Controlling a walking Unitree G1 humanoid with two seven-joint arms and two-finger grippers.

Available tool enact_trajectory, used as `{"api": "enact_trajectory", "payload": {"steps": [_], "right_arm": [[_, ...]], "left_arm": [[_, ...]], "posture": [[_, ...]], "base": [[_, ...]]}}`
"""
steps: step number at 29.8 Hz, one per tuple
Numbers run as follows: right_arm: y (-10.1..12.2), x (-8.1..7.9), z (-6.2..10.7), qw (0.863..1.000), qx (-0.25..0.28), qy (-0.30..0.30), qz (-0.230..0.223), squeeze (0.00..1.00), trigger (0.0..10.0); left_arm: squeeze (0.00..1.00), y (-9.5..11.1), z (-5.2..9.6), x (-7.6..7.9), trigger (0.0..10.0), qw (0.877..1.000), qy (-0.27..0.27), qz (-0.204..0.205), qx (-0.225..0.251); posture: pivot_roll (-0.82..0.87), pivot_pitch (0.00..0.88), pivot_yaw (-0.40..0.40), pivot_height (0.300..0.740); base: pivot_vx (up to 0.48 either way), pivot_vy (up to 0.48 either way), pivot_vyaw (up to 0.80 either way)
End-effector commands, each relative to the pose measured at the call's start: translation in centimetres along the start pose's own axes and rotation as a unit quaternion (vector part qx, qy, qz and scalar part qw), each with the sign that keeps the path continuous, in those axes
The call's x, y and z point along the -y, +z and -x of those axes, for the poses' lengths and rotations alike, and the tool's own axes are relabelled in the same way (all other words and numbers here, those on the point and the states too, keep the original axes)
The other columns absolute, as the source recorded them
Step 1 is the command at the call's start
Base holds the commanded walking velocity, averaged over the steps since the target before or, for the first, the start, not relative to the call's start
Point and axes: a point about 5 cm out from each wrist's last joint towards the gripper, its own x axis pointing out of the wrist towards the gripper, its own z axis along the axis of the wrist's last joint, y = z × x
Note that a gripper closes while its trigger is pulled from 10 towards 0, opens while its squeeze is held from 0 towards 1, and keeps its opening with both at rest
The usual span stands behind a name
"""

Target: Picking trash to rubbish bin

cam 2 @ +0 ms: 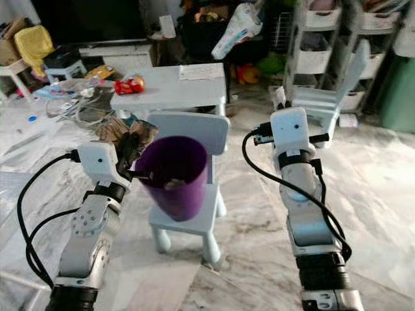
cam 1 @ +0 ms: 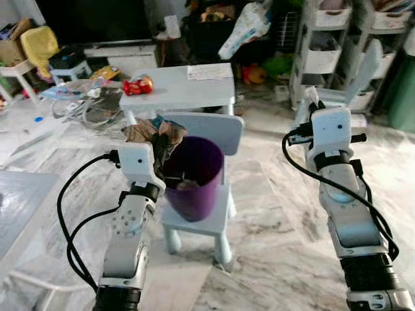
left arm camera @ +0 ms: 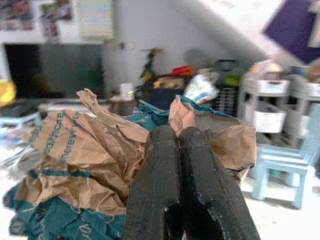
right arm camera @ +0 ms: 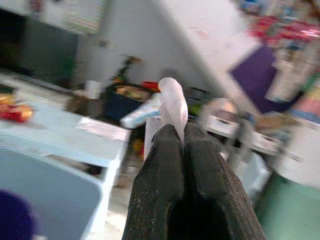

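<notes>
Centre left of frame: left gripper (left arm camera: 177, 131), fingers clamped on crumpled brown paper (left arm camera: 90, 155), holds it at the purple bin's (cam 1: 194, 178) rim for dropping. Right gripper (right arm camera: 174, 131) pinches a pale scrap (right arm camera: 172, 107), awaiting its turn.

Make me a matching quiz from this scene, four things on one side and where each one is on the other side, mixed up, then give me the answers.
Things:
1. crumpled brown paper bag
2. purple bin
3. red toy car
4. white tissue

Places:
A. on the pale blue table
B. pinched in the right claw
C. standing on the small blue chair
D. pinched in the left claw, beside the bin's rim

Pairs: 1-D, 2-C, 3-A, 4-B
</notes>
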Motion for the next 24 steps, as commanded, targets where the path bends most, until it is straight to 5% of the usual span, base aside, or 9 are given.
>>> {"api": "enact_trajectory", "payload": {"steps": [1, 5, 15, 24], "right_arm": [[0.83, 0.01, -0.19, 1.0, 0.018, 0.003, 0.002, 0.0, 10.0], [0.81, 0.01, -0.17, 1.0, 0.017, 0.004, 0.002, 0.0, 10.0], [0.72, -0.15, -0.12, 1.0, 0.015, 0.009, -0.007, 0.0, 10.0], [0.33, -0.6, -0.15, 1.0, 0.006, 0.02, -0.013, 0.0, 10.0]], "left_arm": [[0.0, -0.09, -0.07, -0.4, 0.0, 1.0, 0.006, -0.005, -0.005], [0.0, -0.1, -0.1, -0.38, 0.0, 1.0, 0.006, -0.005, -0.005], [0.0, -0.14, -0.09, -0.37, 0.0, 1.0, 0.007, -0.002, -0.005], [0.0, -1.01, 0.13, 0.46, 0.0, 1.0, -0.018, 0.011, -0.022]], "posture": [[-0.05, 0.062, 0.045, 0.74], [-0.05, 0.062, 0.045, 0.74], [-0.05, 0.062, 0.044, 0.74], [-0.04, 0.058, 0.042, 0.74]], "base": [[0.48, 0.0, 0.77], [0.48, 0.0, 0.74], [0.472, 0.0, 0.0], [0.0, 0.0, 0.0]]}}
